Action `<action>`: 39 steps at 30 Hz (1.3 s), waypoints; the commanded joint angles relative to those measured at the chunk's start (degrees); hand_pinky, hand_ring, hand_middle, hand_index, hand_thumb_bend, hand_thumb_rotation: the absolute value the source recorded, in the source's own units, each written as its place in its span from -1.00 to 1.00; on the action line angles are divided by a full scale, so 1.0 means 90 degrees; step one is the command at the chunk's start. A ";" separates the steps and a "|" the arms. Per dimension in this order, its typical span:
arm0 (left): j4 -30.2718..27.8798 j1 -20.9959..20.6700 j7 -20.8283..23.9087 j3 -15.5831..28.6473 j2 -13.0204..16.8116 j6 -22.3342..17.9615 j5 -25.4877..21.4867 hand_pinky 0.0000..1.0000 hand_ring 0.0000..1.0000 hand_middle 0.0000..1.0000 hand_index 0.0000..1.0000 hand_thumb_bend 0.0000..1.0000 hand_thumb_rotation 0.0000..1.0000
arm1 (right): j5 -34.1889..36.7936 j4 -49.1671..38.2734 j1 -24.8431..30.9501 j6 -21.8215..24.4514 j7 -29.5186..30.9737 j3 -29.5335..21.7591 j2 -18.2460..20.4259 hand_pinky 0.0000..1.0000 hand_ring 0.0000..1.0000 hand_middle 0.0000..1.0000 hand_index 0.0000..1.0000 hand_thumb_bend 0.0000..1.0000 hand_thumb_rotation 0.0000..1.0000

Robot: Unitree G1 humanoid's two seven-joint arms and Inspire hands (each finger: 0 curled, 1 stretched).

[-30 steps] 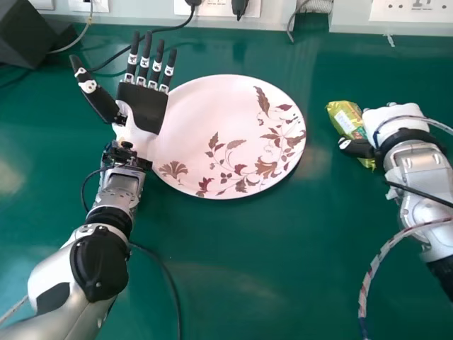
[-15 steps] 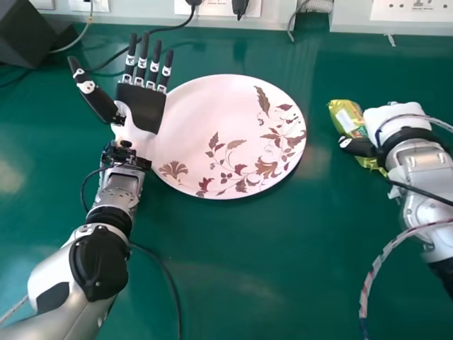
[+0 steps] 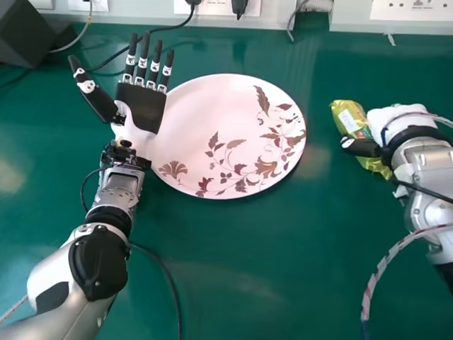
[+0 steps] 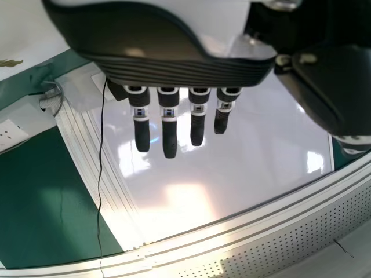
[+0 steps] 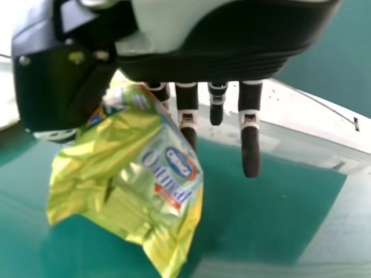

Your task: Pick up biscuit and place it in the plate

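Note:
At the right in the head view, my right hand pinches the yellow-green biscuit packet by its thumb side. The right wrist view has my right hand with the crinkled packet between thumb and fingers, some fingers fairly straight beside it. A white plate with a brown leaf pattern lies mid-table, left of the packet and apart from it. My left hand is open at the plate's left rim, palm showing and fingers straight. In the left wrist view, that left hand has its fingers extended.
The green table carries the plate. A dark box stands at the far left corner, with black cables running behind my left hand. White panels with sockets line the back edge.
My right hand has shifted slightly to the right, and the biscuit packet has moved with it and tilted a little. The left hand has barely moved, and the plate stays in place.

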 commanded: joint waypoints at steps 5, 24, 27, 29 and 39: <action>0.0069 0.0184 0.0042 -0.0006 -0.0074 -0.0074 0.0023 0.57 0.66 0.87 0.97 1.00 0.26 | 0.0057 -0.0232 0.0019 -0.0022 0.0031 -0.0165 -0.0173 -0.29 0.02 -0.03 -0.03 -0.07 -1.00; 0.0082 0.0176 0.0181 -0.0063 -0.0076 -0.0308 0.0179 0.60 0.70 0.89 1.00 1.00 0.26 | 0.0054 -0.0922 -0.0029 -0.0035 0.0295 -0.0393 -0.0195 -0.26 0.03 -0.01 -0.04 -0.07 -1.00; 0.0075 0.0172 0.0199 -0.0056 -0.0093 -0.0369 0.0227 0.61 0.72 0.90 1.00 1.00 0.26 | 0.0020 -0.1047 -0.0038 0.0016 0.0383 -0.0429 -0.0168 -0.26 0.04 0.00 -0.04 -0.07 -1.00; 0.0071 0.0167 0.0262 -0.0059 -0.0106 -0.0396 0.0245 0.61 0.72 0.90 1.00 1.00 0.25 | 0.0017 -0.1121 -0.0036 0.0020 0.0421 -0.0456 -0.0158 -0.25 0.04 0.00 -0.04 -0.07 -1.00; 0.0075 0.0163 0.0270 -0.0078 -0.0099 -0.0357 0.0292 0.65 0.68 0.88 0.98 1.00 0.26 | 0.0016 -0.1456 0.0040 -0.0099 0.0321 -0.0545 -0.0125 -0.25 0.04 0.01 -0.04 -0.07 -1.00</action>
